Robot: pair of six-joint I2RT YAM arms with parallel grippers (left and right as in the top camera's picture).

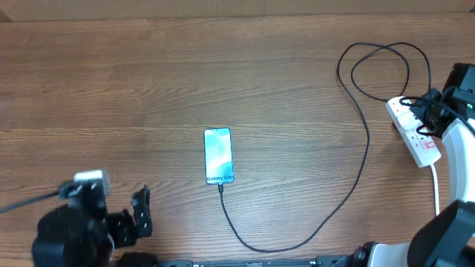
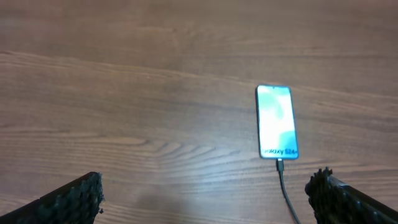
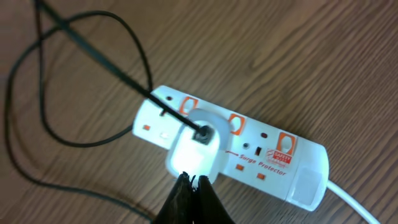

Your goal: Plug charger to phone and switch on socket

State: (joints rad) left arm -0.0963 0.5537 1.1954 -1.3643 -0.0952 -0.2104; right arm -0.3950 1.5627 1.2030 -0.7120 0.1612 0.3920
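On the bench (image 1: 111, 89): phone (image 1: 218, 156) with charger (image 2: 284, 183) plugged in.
Left gripper (image 2: 205, 185): spread wide, empty.
Right gripper (image 3: 194, 180): pressed together, tips well above the power strip.

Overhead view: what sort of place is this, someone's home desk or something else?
Probably a robotics lab bench, not a home. The wooden table holds a staged setup: phone, charger cable and power strip, with the left arm and right arm reaching over it.
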